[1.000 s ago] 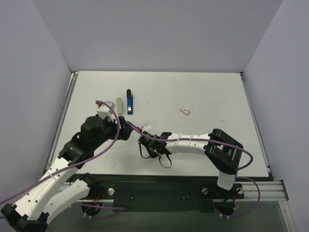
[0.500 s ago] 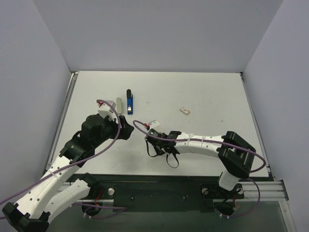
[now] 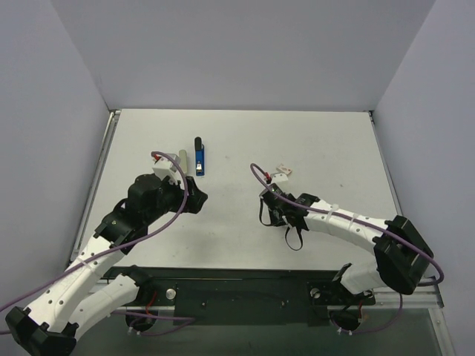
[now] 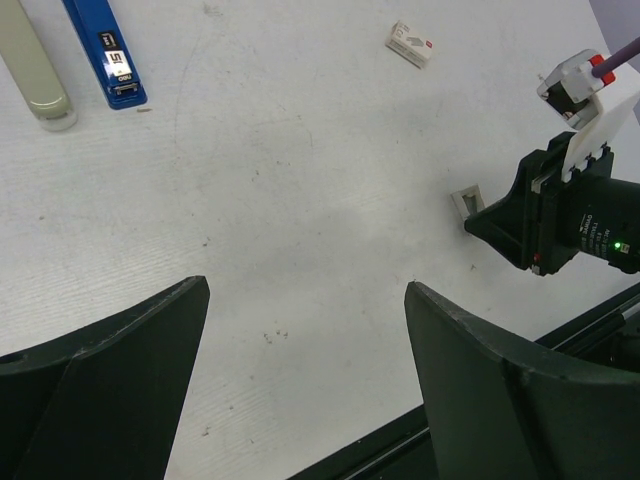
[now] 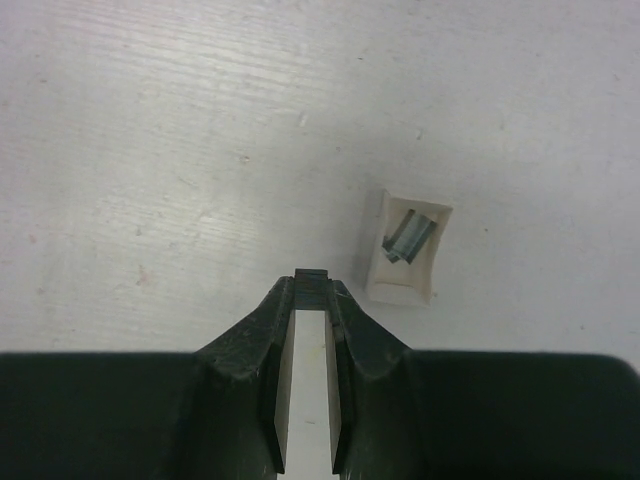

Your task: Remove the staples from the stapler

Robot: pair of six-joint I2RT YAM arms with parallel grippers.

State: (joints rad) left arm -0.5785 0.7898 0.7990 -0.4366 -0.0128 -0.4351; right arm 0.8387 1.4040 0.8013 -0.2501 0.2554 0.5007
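The blue stapler [image 3: 200, 160] lies at the far left of the table, also seen in the left wrist view [image 4: 105, 50]. My right gripper [image 5: 314, 300] is shut on a short dark strip of staples [image 5: 314, 285] at its tips, just above the table. A small cream tray [image 5: 408, 262] lies just right of those tips and holds more silver-grey staples [image 5: 408, 236]. In the top view the right gripper [image 3: 267, 202] is at mid-table. My left gripper [image 4: 305, 330] is open and empty, well short of the stapler and left of the tray [image 4: 467, 203].
A beige elongated piece [image 3: 182, 161] lies beside the stapler on its left. A small white box with red print [image 4: 410, 45] lies on the table beyond the right gripper. The table's near edge runs close under the left gripper.
My right arm has swung right and away from the left gripper, carrying the strip over to beside the cream tray. The left arm has barely moved.
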